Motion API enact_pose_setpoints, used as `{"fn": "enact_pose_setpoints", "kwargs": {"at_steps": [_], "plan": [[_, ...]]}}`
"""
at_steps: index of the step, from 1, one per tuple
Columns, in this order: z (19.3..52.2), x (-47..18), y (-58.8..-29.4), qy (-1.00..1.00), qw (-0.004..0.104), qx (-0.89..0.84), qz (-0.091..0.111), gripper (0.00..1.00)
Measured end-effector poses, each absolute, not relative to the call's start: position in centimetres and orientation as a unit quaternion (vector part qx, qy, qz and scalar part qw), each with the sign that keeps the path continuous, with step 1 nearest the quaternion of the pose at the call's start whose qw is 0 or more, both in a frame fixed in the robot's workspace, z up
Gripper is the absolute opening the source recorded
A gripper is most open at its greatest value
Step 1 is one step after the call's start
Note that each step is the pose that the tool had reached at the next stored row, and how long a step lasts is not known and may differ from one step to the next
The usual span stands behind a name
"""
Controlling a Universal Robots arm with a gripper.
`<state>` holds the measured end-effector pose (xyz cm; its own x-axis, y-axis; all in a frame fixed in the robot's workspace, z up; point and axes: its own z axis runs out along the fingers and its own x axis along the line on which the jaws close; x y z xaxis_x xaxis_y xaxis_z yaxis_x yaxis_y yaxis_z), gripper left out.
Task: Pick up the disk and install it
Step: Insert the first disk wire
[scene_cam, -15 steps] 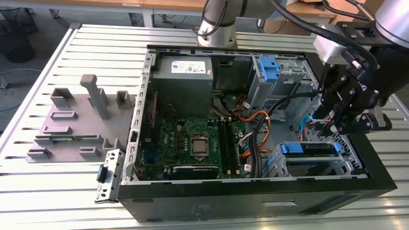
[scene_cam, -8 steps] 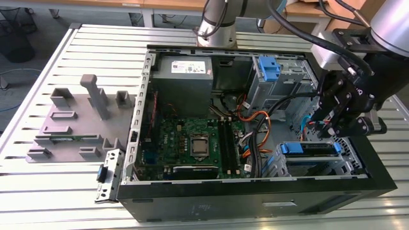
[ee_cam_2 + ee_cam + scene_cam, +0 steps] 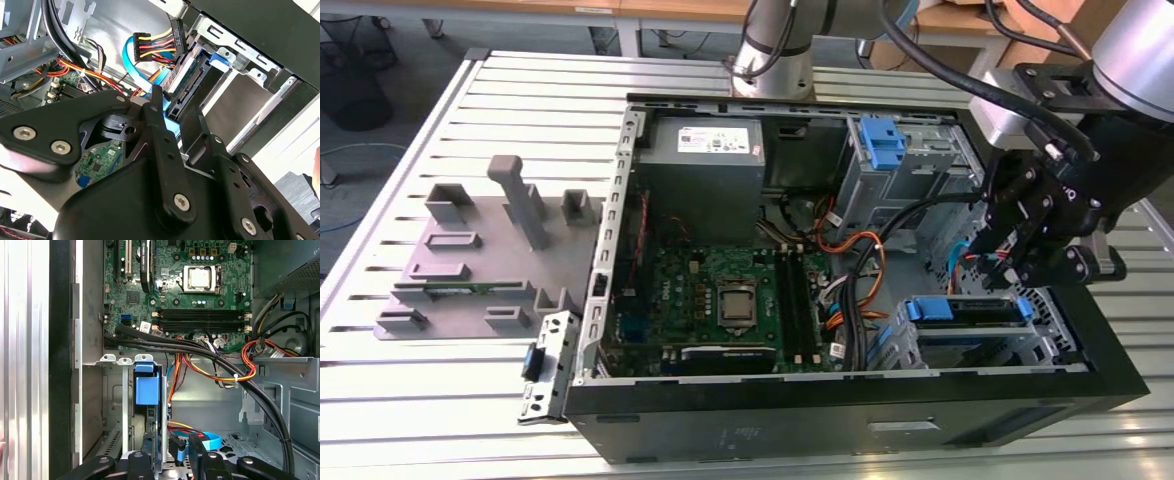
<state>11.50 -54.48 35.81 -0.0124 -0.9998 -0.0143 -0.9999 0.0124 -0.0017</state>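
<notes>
The disk point(image 3: 965, 312) sits in the drive cage at the front corner of the open computer case, on the exterior view's right, its blue carrier frame showing. In the first wrist view the disk point(image 3: 148, 390) stands on edge in the bay, blue tab at its far end. In the second wrist view the disk's point(image 3: 192, 85) connector end lies right at my gripper point(image 3: 175, 112). My gripper point(image 3: 1027, 270) hangs just over the cage's rear side, at the disk's connector end, and straddles that end point(image 3: 170, 460).
Loose power and blue data cables point(image 3: 150, 47) hang beside the disk's connector end. The motherboard point(image 3: 720, 300) fills the case floor, the grey power supply point(image 3: 704, 150) sits at the back, and another blue-tabbed bay point(image 3: 883, 140) is behind. A grey fixture block point(image 3: 480, 250) lies on the slatted table.
</notes>
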Motion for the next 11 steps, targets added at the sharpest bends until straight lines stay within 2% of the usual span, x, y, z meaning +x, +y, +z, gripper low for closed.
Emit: {"fn": "enact_pose_setpoints", "kwargs": {"at_steps": [3,6,7,8,11], "plan": [[35.81,11.50,-54.48,0.711,0.006,-0.703,0.004,0.40],[35.80,11.50,-54.48,0.711,0.006,-0.703,0.004,0.22],[35.80,11.50,-54.48,0.711,0.006,-0.703,0.004,0.22],[35.80,11.50,-54.48,0.711,0.006,-0.703,0.004,0.16],[35.80,11.50,-54.48,0.711,0.006,-0.703,0.004,0.16]]}}
